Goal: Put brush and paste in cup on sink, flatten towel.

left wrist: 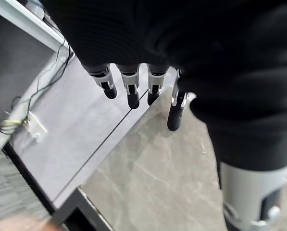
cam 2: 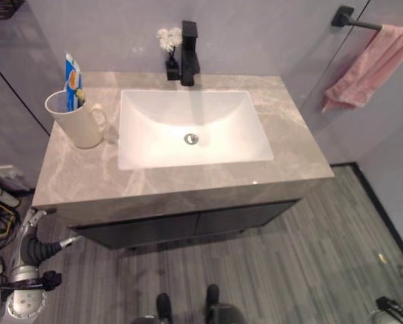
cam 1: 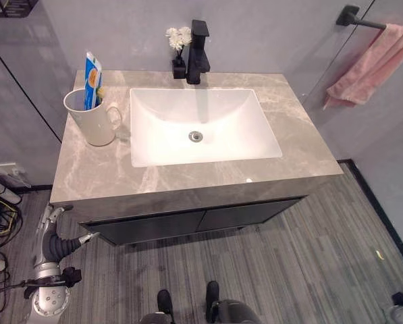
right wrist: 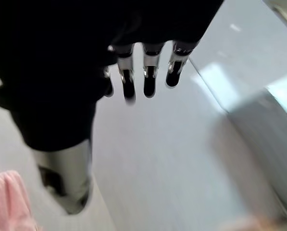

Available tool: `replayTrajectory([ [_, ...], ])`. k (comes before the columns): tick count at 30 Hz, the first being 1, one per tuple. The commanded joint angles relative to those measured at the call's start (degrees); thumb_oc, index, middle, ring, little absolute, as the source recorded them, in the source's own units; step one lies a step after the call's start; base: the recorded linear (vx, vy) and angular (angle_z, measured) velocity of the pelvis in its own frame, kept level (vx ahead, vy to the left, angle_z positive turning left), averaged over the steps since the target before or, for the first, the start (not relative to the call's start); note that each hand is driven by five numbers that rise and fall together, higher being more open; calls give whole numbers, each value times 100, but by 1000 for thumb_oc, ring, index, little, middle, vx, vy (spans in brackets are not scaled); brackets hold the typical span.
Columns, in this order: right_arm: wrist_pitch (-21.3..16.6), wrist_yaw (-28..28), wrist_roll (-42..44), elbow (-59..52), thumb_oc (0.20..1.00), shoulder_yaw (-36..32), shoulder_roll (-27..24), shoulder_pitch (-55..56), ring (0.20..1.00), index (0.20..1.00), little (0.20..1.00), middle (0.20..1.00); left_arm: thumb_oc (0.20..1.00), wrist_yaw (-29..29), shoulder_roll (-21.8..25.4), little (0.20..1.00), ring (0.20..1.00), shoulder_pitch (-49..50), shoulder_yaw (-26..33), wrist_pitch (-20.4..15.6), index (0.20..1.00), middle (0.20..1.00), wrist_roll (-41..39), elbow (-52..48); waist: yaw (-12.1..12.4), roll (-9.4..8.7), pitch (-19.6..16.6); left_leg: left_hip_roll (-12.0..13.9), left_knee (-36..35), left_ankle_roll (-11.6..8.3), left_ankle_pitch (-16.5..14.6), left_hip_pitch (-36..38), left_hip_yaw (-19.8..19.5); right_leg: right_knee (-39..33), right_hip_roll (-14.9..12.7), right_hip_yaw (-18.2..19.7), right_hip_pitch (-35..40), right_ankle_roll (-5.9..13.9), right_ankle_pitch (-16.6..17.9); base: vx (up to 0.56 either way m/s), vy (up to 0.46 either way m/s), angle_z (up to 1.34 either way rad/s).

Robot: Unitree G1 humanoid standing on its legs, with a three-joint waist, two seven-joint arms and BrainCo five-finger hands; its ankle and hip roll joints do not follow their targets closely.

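A: Towel status? The bunched pink cloth towel [cam 1: 366, 64] hangs from the black wall bar [cam 1: 355, 17], up and right of the white rectangular sink basin [cam 1: 201, 125], long axis slanting down toward the basin. Not flattened.

B: Brush and paste? The blue toothpaste tube [cam 1: 92, 79] stands upright in the white handled ceramic cup [cam 1: 90, 118], on the grey marble table [cam 1: 187, 179] just left of the basin. Something is beside the tube; I can't tell if it's the brush.

A: Hands? The left hand [left wrist: 133, 91] is low, left of the table's front corner, fingers relaxed, holding nothing. The right hand [right wrist: 143, 79] is on the towel's side, fingers loose, empty.

B: So the right hand looks nearer the towel; it must reach up and right of the basin.
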Motion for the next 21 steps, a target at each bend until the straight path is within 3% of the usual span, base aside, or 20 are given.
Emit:
replayTrajectory([
  [1,-145,894,1287,646,1000,553,37,-379,1000,1000,1000,1000,1000,-188,-139,1000,1000,-437,-648,-530,1000,1000,136,-688,-15,174,-35,-219,29,-41,-295,11,-352,185,268,-4,-87,96,60,98,-80,3],
  [3,-130,1482,1491,1407,1000,1190,136,-637,1000,1000,1000,1000,1000,-212,-235,1000,1000,-472,-702,-535,1000,1000,18,-650,56,219,1,-226,54,-65,-324,78,-408,52,289,12,34,61,19,78,-75,0],
  [5,-128,1656,1547,1658,1000,1448,151,-808,1000,1000,1000,1000,1000,-233,-267,1000,1000,-502,-725,-534,1000,1000,0,-641,90,226,7,-231,75,-82,-279,50,-408,-27,290,23,44,37,57,39,-75,1],
  [7,-44,2554,1280,2343,1000,2683,459,-1283,1000,1000,1000,1000,1000,-310,-389,1000,1000,-666,-918,-584,1000,1000,-185,-634,291,299,121,-234,573,-169,-416,-178,-514,-266,208,-75,212,-18,68,92,-152,13],
  [9,69,2752,1023,2620,1000,3073,630,-1479,1000,1000,1000,1000,1000,-340,-433,1000,1000,-661,-924,-615,1000,1000,-302,-698,396,357,150,-245,780,-237,-453,-294,-604,-404,171,-142,318,-45,80,75,-119,44],
  [11,198,2921,263,2656,1000,3809,772,-1707,1000,1000,1000,1000,1000,-470,-259,1000,1000,-720,-859,-712,1000,1000,-375,-941,591,455,329,-277,1908,-539,-525,-798,-773,-587,41,-376,590,-132,36,73,-142,63],
  [13,151,2929,224,2431,1000,3840,783,-1627,1000,1000,1000,1000,1000,-523,-104,1000,1000,-684,-796,-748,1000,1000,-351,-1050,648,526,377,-143,2235,-805,-195,-1059,-730,-666,-20,-578,755,-180,-26,37,-62,81],
  [14,150,2880,288,2375,1000,3734,791,-1579,1000,1000,1000,1000,1000,-519,-62,1000,1000,-698,-763,-708,1000,1000,-353,-1049,610,543,371,44,2234,-867,-80,-1160,-595,-726,-62,-768,853,-182,-55,21,-29,86],
  [15,150,2880,288,2375,1000,3734,791,-1578,1000,1000,1000,1000,1000,-520,-62,1000,1000,-697,-763,-707,1000,1000,-354,-1050,603,544,370,43,2238,-867,-80,-1164,-602,-729,-61,-776,856,-182,-54,52,1,100],
  [16,148,2767,431,2317,1000,3572,856,-1412,1000,1000,1000,1000,1000,-498,-96,1000,1000,-781,-715,-683,1000,1000,-506,-1025,577,583,340,406,1912,-801,-106,-1205,-33,-792,-186,-1145,1040,-144,-121,43,13,91],
  [21,140,2800,867,2521,1000,3325,1035,-1382,1000,1000,1000,1000,1000,-428,-196,1000,1000,-735,-679,-795,1000,1000,-689,-1246,623,631,279,182,1762,-591,-308,-1124,-252,-713,-270,-1277,1015,-74,-167,54,56,69],
])
